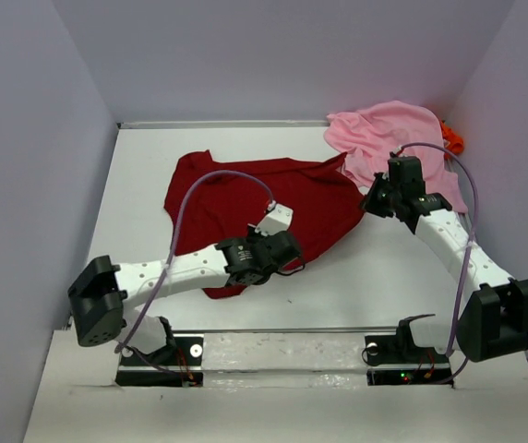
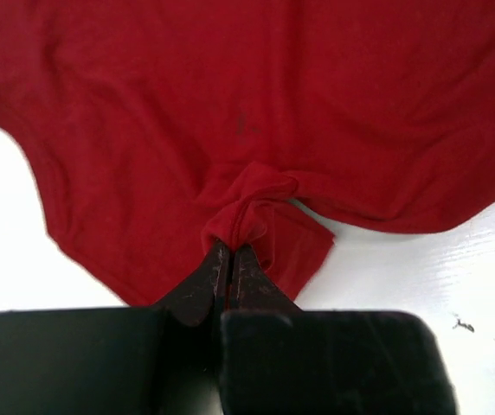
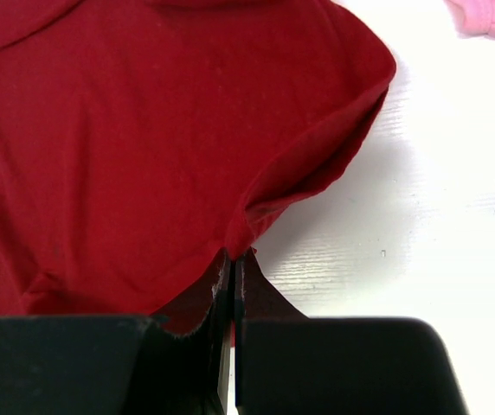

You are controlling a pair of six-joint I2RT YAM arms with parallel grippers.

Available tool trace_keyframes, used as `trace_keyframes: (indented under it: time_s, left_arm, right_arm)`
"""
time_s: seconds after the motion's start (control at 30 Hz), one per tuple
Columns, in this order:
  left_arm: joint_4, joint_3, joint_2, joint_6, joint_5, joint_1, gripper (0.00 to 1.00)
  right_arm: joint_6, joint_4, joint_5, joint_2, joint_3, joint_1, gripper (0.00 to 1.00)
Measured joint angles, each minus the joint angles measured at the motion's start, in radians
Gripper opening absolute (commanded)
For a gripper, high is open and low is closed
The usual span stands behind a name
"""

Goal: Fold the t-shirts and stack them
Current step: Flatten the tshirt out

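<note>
Left gripper [image 2: 230, 249] and right gripper [image 3: 234, 256] are each pinching shut on an edge of the dark red t-shirt [image 1: 246, 194] lying mid-worktop [image 1: 384, 277]; it's looking light, limp and bunch-prone, so I'm favouring edge or corner grabs.

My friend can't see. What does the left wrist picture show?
The left gripper is shut on a bunched bit of the edge of the dark red t-shirt. The shirt fills most of the view, spread over the white table.
</note>
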Motion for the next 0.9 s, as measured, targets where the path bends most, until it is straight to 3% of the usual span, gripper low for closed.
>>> trace_keyframes:
  time_s: [0.17, 0.37, 0.53, 0.67, 0.73, 0.77, 0.9]
  left_arm:
    - [0.182, -0.039, 0.198, 0.085, 0.095, 0.017, 0.0]
    - [0.243, 0.005, 0.462, 0.12, 0.085, 0.024, 0.0]
    - [0.24, 0.05, 0.504, 0.113, 0.036, 0.046, 0.46]
    - [0.224, 0.058, 0.487, 0.089, 0.014, 0.07, 0.65]
    - [0.2, 0.061, 0.463, 0.075, 0.008, 0.076, 0.77]
    - [0.182, 0.062, 0.436, 0.068, 0.005, 0.076, 0.79]
    - [0.116, 0.09, 0.291, 0.039, -0.009, 0.065, 0.81]
  right_arm:
    - [0.0, 0.0, 0.008, 0.0, 0.0, 0.005, 0.0]
    - [-0.001, 0.0, 0.014, 0.0, 0.0, 0.011, 0.0]
    - [-0.004, 0.0, 0.018, 0.0, -0.001, 0.012, 0.0]
    - [-0.008, 0.001, 0.025, 0.002, -0.003, 0.019, 0.01]
    - [-0.01, 0.004, 0.026, 0.009, -0.003, 0.02, 0.11]
    - [-0.01, 0.006, 0.026, 0.013, -0.003, 0.021, 0.22]
    - [-0.016, 0.007, 0.025, 0.042, -0.003, 0.024, 0.44]
